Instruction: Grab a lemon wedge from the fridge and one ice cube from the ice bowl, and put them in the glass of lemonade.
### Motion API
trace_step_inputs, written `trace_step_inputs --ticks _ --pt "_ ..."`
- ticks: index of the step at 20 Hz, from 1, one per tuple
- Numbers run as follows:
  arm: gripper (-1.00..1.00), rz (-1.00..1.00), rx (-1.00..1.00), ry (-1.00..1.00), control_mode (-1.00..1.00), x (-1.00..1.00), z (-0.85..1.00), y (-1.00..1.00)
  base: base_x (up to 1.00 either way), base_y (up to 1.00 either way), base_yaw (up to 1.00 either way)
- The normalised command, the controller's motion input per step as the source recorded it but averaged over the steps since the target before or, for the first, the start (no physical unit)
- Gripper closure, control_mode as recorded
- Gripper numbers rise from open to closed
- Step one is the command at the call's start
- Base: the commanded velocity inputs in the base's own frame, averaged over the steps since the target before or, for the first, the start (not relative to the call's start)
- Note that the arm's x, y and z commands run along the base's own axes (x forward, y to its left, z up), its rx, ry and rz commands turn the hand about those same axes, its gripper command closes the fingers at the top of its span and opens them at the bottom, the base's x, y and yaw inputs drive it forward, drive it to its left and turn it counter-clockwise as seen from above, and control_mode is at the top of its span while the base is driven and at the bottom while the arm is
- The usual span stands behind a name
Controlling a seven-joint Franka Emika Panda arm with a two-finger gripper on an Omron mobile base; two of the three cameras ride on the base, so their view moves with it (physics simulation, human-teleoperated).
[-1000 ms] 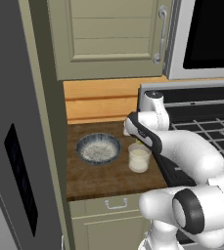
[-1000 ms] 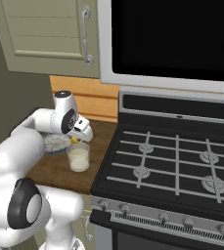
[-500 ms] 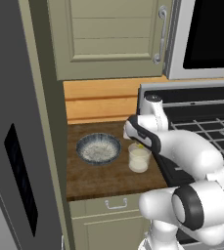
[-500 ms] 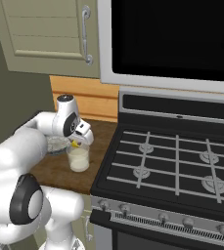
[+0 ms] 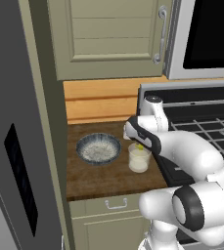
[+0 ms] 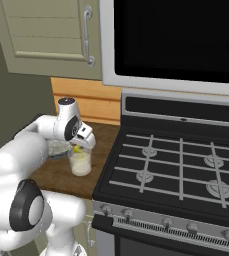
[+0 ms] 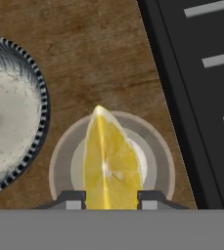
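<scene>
Holding small yellow lemon wedge (image 7: 109,166) between gripper (image 7: 112,199) fingers, part-open, directly above short clear lemonade glass (image 7: 114,161) on wooden counter (image 7: 99,53). I keep centred, release low, avoiding splash.

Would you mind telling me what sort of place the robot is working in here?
A home kitchen, rendered in simulation. It shows a black gas stove with burner grates, beige cabinets above a wooden counter, and a tall grey fridge at the left.
</scene>
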Motion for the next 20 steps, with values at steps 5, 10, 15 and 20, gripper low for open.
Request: trace_step_inputs --ticks 5,10,15,20 --pt "-1.00 0.00 0.00 0.00 -1.00 0.00 0.00 0.00 0.00 0.00 0.00" --pt "-1.00 0.00 0.00 0.00 -1.00 0.00 0.00 0.00 0.00 0.00 0.00" --pt "-1.00 0.00 0.06 -0.07 -1.00 -0.10 0.34 0.00 0.00 0.00 0.00" --pt "-1.00 0.00 0.06 -0.08 -1.00 -0.16 0.29 0.00 0.00 0.00 0.00"
